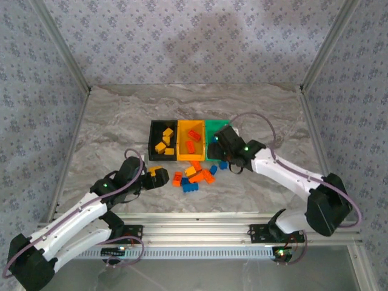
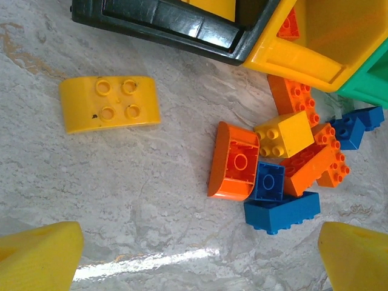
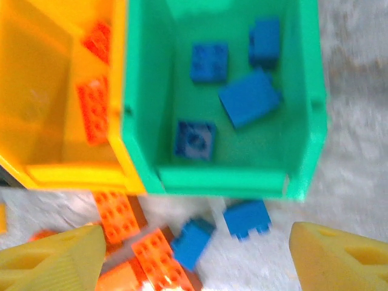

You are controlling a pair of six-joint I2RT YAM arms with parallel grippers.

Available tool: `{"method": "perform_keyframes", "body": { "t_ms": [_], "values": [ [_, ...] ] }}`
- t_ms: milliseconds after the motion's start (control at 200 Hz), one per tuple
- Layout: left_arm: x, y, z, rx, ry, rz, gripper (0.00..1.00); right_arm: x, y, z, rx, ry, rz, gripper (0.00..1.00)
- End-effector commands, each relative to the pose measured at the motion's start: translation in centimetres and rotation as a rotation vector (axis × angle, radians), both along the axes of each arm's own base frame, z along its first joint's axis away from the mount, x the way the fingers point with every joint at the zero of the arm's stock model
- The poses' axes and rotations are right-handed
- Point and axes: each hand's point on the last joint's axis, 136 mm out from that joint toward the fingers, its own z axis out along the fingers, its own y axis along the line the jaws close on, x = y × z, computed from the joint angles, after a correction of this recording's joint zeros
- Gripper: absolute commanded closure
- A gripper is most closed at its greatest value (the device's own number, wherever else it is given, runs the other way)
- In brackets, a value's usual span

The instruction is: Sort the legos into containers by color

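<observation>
Marble tabletop [image 1: 115,121] — right hand [image 3: 194,242] agape at green bin [image 3: 306,121], left hand [image 2: 197,242] agape above loose legos [image 2: 279,163]

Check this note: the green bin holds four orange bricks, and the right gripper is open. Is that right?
Not quite. The bricks in the green bin are blue, not orange; the right wrist view shows four of them lying inside. The rest holds: the right gripper is open, with nothing between its fingers.

Glossy plastic bins [image 2: 182,24], marble-look table [image 2: 151,200]
</observation>
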Motion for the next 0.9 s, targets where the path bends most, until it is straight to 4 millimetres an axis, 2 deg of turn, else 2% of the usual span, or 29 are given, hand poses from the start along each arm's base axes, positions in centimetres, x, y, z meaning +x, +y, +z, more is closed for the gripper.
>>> {"method": "perform_keyframes", "body": {
  "t_ms": [0,90,240,405,535,745,899],
  "values": [
    [-0.1,-0.4,-0.2,-0.007,0.001,-0.025,0.01,-1.9,-0.9,-2.5,0.019,0.050,-0.050,0.18],
    [-0.1,-0.6,-0.6,-0.008,0.013,-0.024,0.00,-2.3,-0.7,-3.9,0.049,0.075,-0.059,0.18],
    [0.0,-0.8,-0.7,-0.008,0.025,-0.030,0.00,-1.7,1.2,-4.3,0.118,0.070,-0.060,0.24],
    [-0.2,-0.6,-0.9,-0.011,0.024,-0.025,0.00,-1.7,2.1,-5.2,0.123,0.080,-0.138,0.34],
    [-0.4,-0.5,-1.1,-0.014,0.024,-0.022,0.00,-1.9,2.0,-6.5,0.097,0.117,-0.219,0.44],
    [-0.7,-0.4,-1.6,-0.015,0.026,-0.027,0.01,-1.8,2.4,-7.2,0.101,0.115,-0.287,0.43],
    [-0.9,-0.3,-1.5,-0.025,0.022,-0.027,0.00,-1.4,2.0,-8.1,0.109,0.132,-0.324,0.42]
  ]
}}
